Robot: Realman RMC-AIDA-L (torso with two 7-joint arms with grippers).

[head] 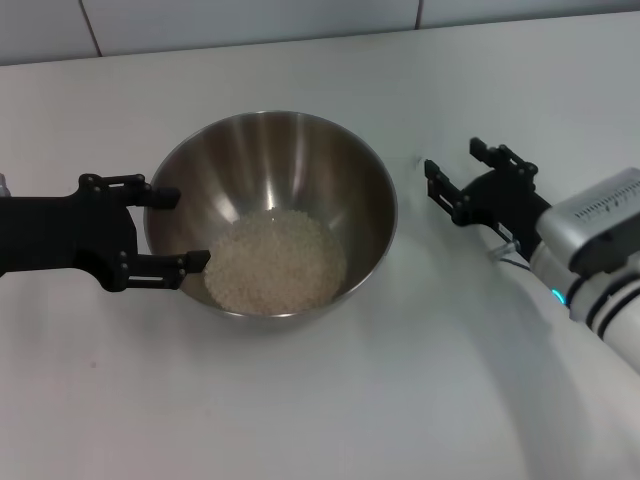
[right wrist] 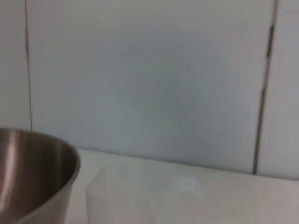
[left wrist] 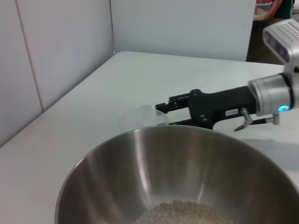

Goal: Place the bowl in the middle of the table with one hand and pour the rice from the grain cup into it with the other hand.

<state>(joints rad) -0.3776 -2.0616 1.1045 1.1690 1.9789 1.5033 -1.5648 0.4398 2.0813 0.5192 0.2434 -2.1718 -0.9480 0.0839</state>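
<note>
Left gripper (head: 170, 229) sits at the left side of the bowl (head: 290, 160), fingers apart and both reaching over the rim: one finger toward the far edge of the table, the other on the near side, tip just above the rice. Contact with the metal can't be told. Its black arm runs off toward the table's left edge.

Rice (head: 275, 262) lies heaped in the bowl bottom, off-white, pushed a bit toward the near-left wall. Bowl is upright, shiny steel, roughly mid-table, slightly toward the far edge.

Right gripper (head: 458, 176) is on the bowl's right, near it but not touching, fingers spread wide and pointing toward the far-left corner. Left wrist view shows the same right gripper (left wrist: 163, 114) beyond the bowl rim (left wrist: 140, 135), low over the table, with a faint clear shape by its fingertips, likely the grain cup (left wrist: 142, 116), standing on the table just beside the bowl; hard to be sure, it's nearly see-through. Right wrist view has a similar pale translucent form (right wrist: 119, 196) next to the bowl wall (right wrist: 42, 172). Whether the fingers touch it can't be told. Silver-and-white right arm (head: 600, 250) comes in from the right edge with a small lit teal dot.

Table (head: 350, 400) is plain matte white, with soft shadow under the right arm. White panelled walls (head: 250, 20) with dark seams run along the far edge, and another along the side in the left wrist view.
</note>
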